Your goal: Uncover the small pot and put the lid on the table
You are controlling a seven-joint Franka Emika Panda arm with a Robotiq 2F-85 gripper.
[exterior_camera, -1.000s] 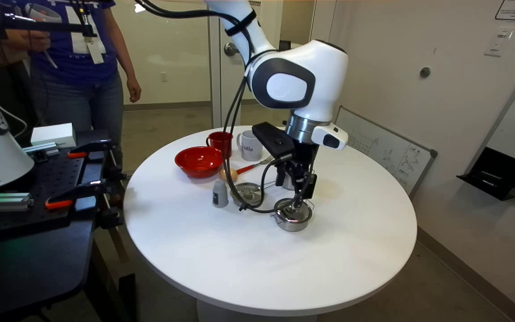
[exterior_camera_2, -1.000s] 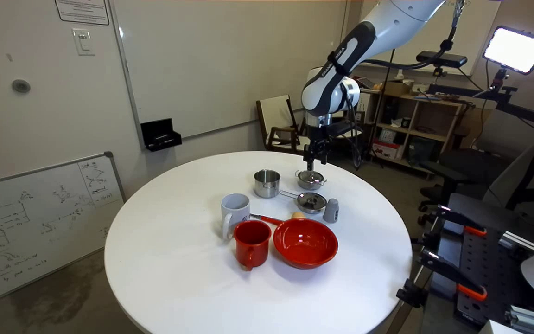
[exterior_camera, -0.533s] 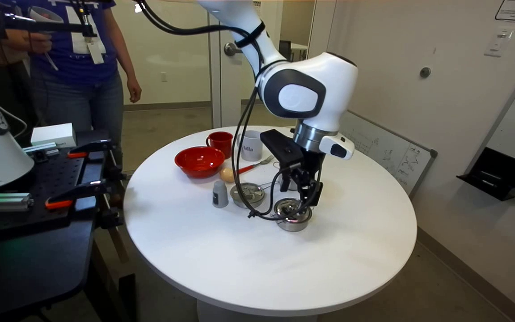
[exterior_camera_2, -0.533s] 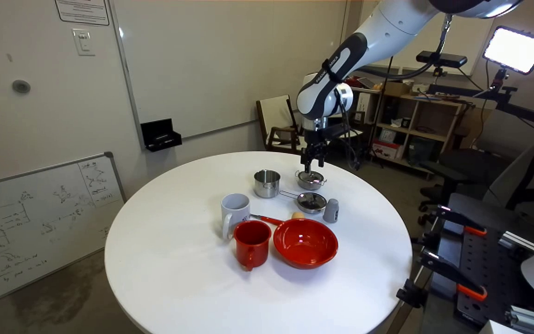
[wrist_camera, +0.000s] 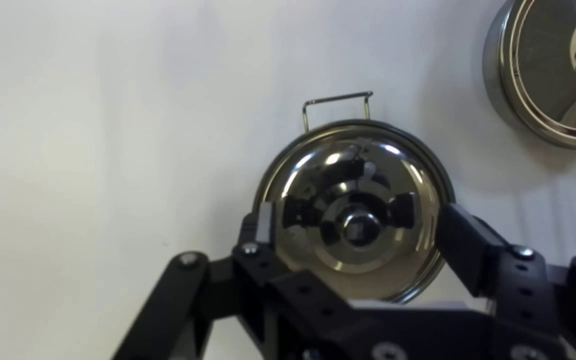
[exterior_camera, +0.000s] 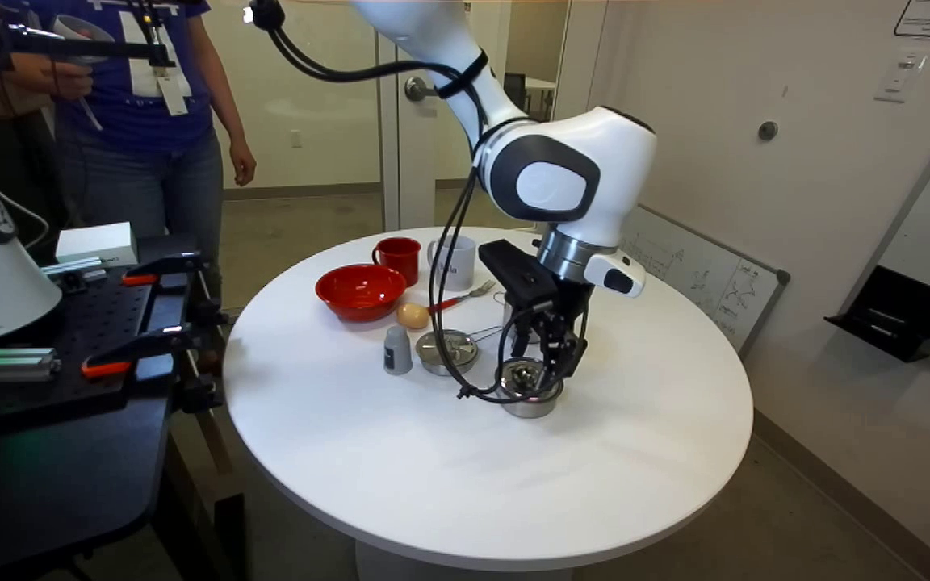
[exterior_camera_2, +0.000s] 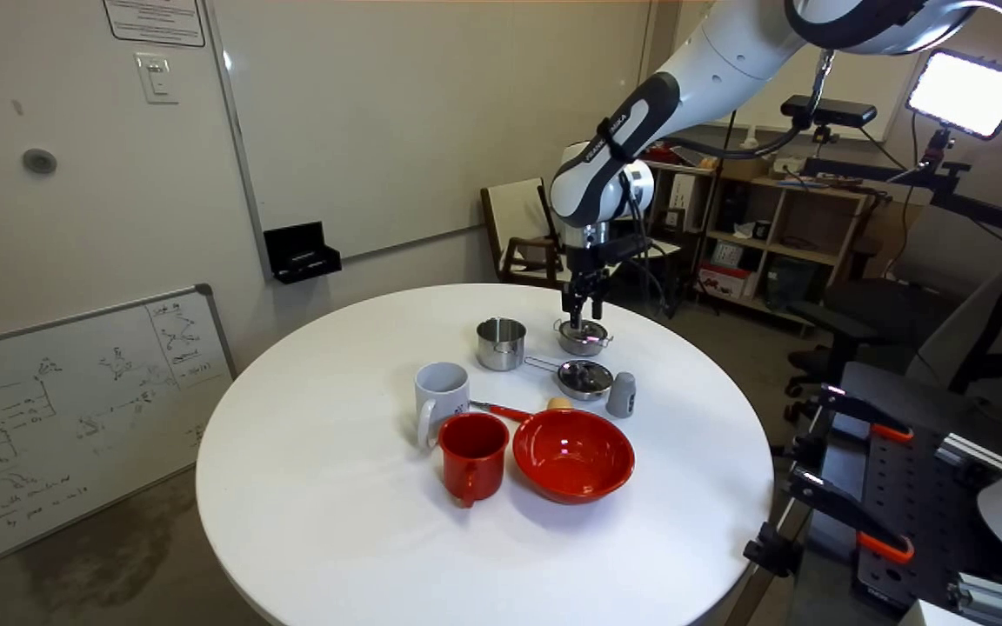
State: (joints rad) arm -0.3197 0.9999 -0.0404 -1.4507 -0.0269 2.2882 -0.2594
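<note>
The small pot [exterior_camera: 531, 408] stands upright on the white round table [exterior_camera: 449, 476]. Its shiny lid [wrist_camera: 368, 265] sits on it, with a round knob [wrist_camera: 361, 229] in the middle. The pot with its lid [exterior_camera_2: 586, 334] also shows in an exterior view [exterior_camera_2: 582, 348]. A wire handle [wrist_camera: 338, 99] sticks out from the pot's side. My gripper [wrist_camera: 356, 220] is open and empty over the lid. One finger shows on each side of the knob, well apart from it. In both exterior views the gripper [exterior_camera_2: 586, 318] points down just above the lid; whether a fingertip touches it I cannot tell.
A second lidded steel vessel [exterior_camera: 447, 352] with a long wire handle stands near the pot. A taller open steel pot [exterior_camera_2: 501, 345] is close by. A grey shaker [exterior_camera: 397, 352], red bowl [exterior_camera: 360, 292], red mug [exterior_camera_2: 473, 461], white mug [exterior_camera_2: 442, 389] and red-handled fork [exterior_camera: 447, 303] also stand there.
My gripper has come down and shifted over the lid, so it is now closer to the knob. It has stayed open. The pot and its lid have not moved.
</note>
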